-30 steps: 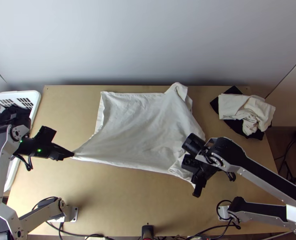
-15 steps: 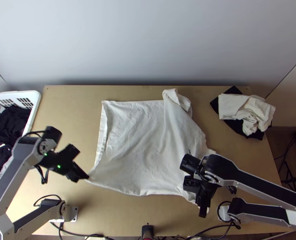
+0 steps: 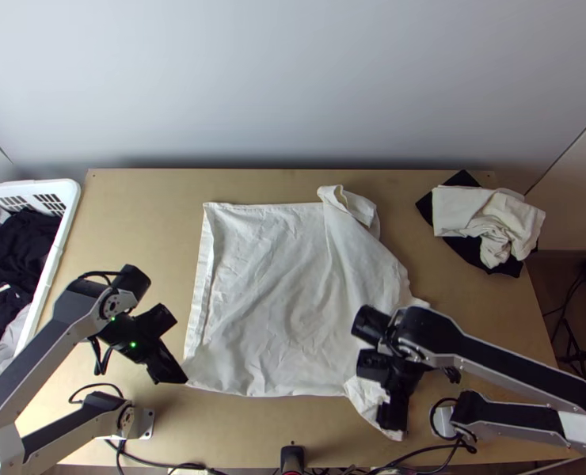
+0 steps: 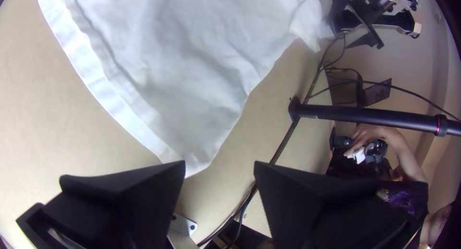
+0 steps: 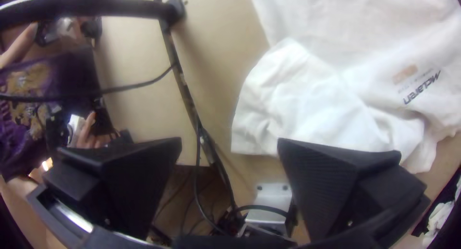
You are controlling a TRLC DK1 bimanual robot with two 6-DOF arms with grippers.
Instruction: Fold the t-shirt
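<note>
The white t-shirt (image 3: 277, 301) lies broadly spread across the middle of the wooden table (image 3: 245, 435), its hem (image 3: 201, 281) toward the left arm's side, a sleeve (image 5: 269, 100) beside the right gripper (image 5: 230, 141) and some cloth (image 3: 355, 207) turned over on itself at the far end. Both grippers have their fingers spread, with nothing pinched between them; in the left wrist view the hem's near corner (image 4: 196, 163) lies against or just under one finger of the left gripper (image 4: 220, 162). The shirt looks light, thin and limp, so it should give readily, crease easily and trail behind any lift rather than keep its shape. It is hardly fragile, though a single layer could slide out of a shallow grip. The hem band, which looks doubled, seems the firmest hold for the left gripper, taken right at the corner; the right would do best at the shoulder beside the sleeve, gathering every layer, since the sleeve alone would probably drag and twist. Keeping the cloth mildly taut between both holds should stop it sagging into folds.
</note>
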